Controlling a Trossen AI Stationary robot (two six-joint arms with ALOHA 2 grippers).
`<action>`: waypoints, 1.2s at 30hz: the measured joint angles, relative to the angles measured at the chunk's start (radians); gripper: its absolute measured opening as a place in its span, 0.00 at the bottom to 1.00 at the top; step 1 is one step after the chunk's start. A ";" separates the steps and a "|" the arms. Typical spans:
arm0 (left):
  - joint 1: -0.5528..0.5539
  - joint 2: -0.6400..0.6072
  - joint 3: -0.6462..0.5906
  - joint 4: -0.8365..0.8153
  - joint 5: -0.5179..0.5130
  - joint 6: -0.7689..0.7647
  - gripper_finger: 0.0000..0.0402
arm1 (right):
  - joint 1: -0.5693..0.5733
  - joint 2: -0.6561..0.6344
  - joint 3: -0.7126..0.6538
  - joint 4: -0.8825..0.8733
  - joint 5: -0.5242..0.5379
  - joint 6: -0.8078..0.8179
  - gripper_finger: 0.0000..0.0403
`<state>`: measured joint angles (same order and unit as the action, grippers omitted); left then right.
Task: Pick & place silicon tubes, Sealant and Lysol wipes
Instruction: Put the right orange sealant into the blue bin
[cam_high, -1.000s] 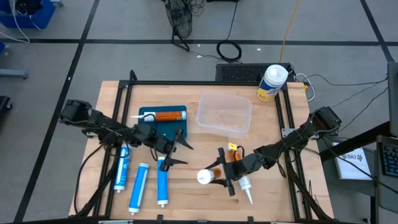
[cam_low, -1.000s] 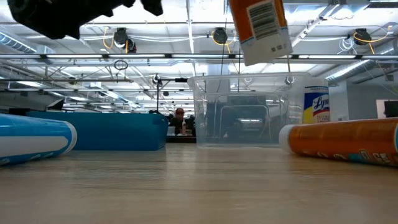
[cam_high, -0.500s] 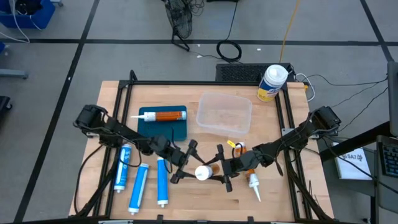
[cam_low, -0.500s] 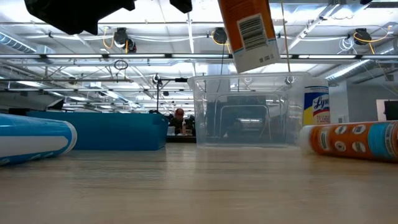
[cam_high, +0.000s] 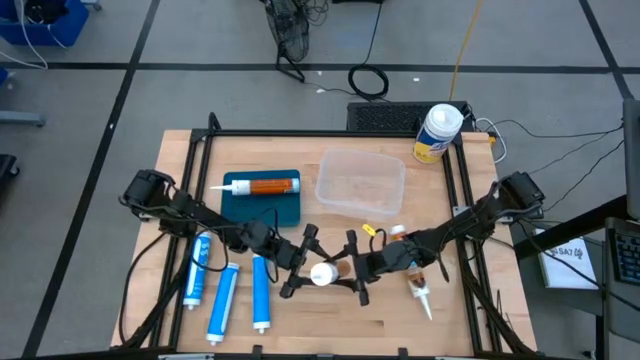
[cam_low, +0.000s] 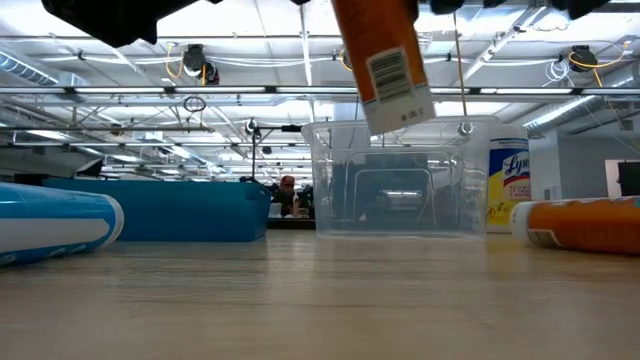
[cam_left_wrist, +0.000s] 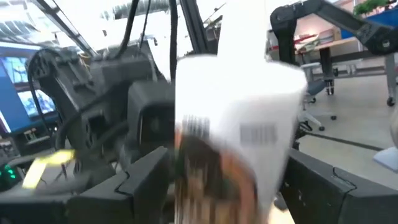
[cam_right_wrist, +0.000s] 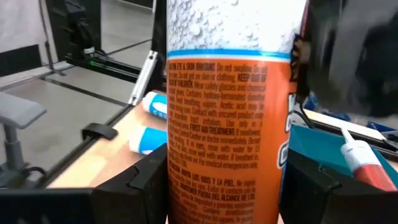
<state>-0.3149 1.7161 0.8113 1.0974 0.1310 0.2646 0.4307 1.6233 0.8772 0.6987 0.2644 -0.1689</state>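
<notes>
An orange sealant tube (cam_high: 338, 269) with a white end (cam_high: 322, 273) hangs in the air over the table's near middle. My right gripper (cam_high: 353, 270) is shut on it. In the low view the tube (cam_low: 385, 60) comes down tilted from the top. My left gripper (cam_high: 300, 263) is open, with one finger on each side of the white end (cam_left_wrist: 239, 112). The Lysol wipes (cam_high: 437, 133) stand at the far right corner. Three blue tubes (cam_high: 222, 300) lie at the near left. Another orange tube (cam_high: 262, 185) lies on the blue tray (cam_high: 285, 210). My right gripper pinches the tube's orange body (cam_right_wrist: 186, 180) between its two fingers. The fingers come level from the table's right and lie across the tube. The tube is lifted clear and tilted, its white end highest and toward the left arm. Whether my left gripper touches the white end, I cannot tell.
A loose orange nozzle tube (cam_high: 418, 290) lies on the table at the near right, under my right arm. A clear plastic container (cam_high: 360, 183) stands at the far middle, right of the blue tray.
My left gripper has gone toward the table's right, from the blue tray's near edge to the held tube, and now has the white end between its open fingers. The loose orange tube has rolled toward the table's right edge.
</notes>
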 joint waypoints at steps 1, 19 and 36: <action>0.000 0.000 0.007 -0.002 0.000 0.001 0.67 | -0.008 0.008 0.000 0.009 -0.001 0.000 0.53; 0.005 -0.001 0.033 -0.096 -0.086 -0.027 0.67 | -0.018 0.013 0.000 0.014 -0.001 -0.003 0.53; 0.005 -0.001 0.033 -0.099 -0.089 -0.031 0.67 | -0.017 0.013 0.000 0.015 -0.002 -0.011 0.53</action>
<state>-0.3099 1.7153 0.8448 0.9981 0.0418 0.2337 0.4133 1.6360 0.8768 0.7136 0.2620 -0.1799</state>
